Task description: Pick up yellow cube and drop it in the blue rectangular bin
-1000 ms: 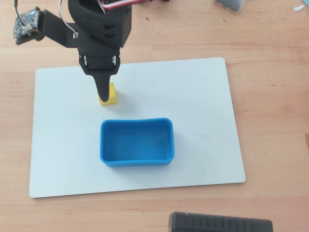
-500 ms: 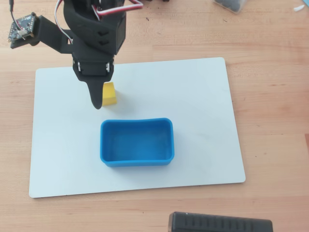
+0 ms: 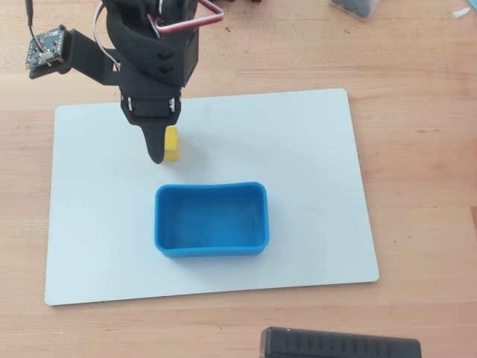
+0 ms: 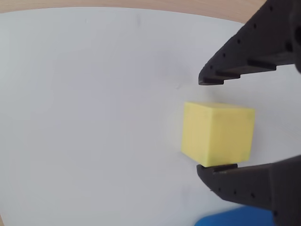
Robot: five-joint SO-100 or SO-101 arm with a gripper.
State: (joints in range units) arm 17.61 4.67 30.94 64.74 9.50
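Note:
The yellow cube [image 3: 174, 144] sits on the white board [image 3: 298, 149], just behind the blue rectangular bin [image 3: 159, 224], which is empty. My gripper [image 3: 165, 151] is lowered over the cube. In the wrist view the cube [image 4: 217, 134] lies between the two black fingers of my gripper [image 4: 209, 125]. The upper finger [image 4: 235, 61] stands a little off the cube. The lower finger [image 4: 244, 183] is at the cube's bottom edge. The jaws are open around the cube. A corner of the bin [image 4: 235, 219] shows at the bottom edge.
The white board lies on a wooden table [image 3: 417, 67]. A black box [image 3: 339, 344] sits at the front edge. A small circuit board [image 3: 46, 46] hangs off the arm at the upper left. A dark object [image 3: 358, 6] is at the far edge.

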